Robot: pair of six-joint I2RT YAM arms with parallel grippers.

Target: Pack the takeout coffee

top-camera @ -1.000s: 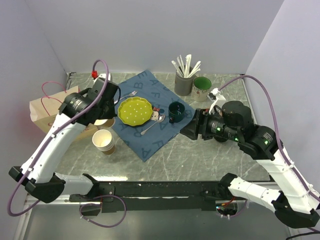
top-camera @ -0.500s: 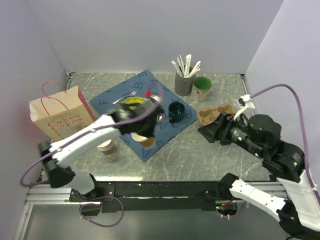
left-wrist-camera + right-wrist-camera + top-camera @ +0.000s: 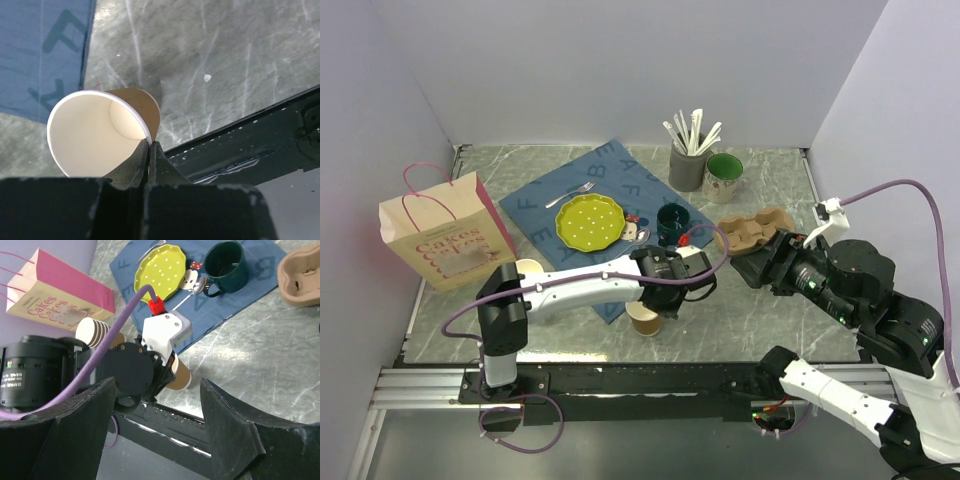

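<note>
left gripper clenched on the rim of the open-topped brown paper cup, lower centre of the top view, just below the blue cloth, right gripper spread wide, holding nothing

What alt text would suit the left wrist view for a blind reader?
The dark left end effector pinches the rim of an empty, lidless brown paper cup over a grey marbled table; a blue cloth lies upper left.

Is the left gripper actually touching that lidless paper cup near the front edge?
Touching. The left wrist view shows the left gripper pinched shut on the paper cup at its white rim, with no gap.
</note>
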